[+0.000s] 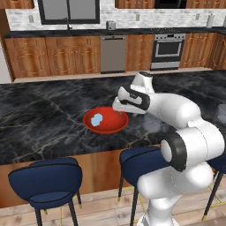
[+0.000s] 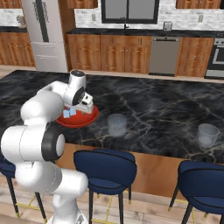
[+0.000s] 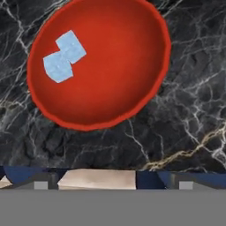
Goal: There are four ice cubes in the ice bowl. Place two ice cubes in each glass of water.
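The red ice bowl [image 3: 145, 95] sits on the black marble island. Two pale-blue ice cubes [image 3: 64, 56] lie touching each other in its left part, also seen as ice cubes [image 1: 96, 119] from the left base and as ice cubes [image 2: 68, 113] from the right base. My gripper [image 1: 117, 108] hovers open just above the bowl's near right rim, with nothing between its fingers; its tips stand wide apart in the hand view. One glass of water [image 2: 117, 124] stands right of the bowl, and another glass [image 2: 208, 134] stands farther right.
Blue bar stools [image 1: 46, 181] line the island's near edge below the counter. Bare marble [image 1: 39, 110] stretches left of and behind the bowl. Cabinets, a dishwasher [image 1: 113, 54] and an oven stand along the far wall.
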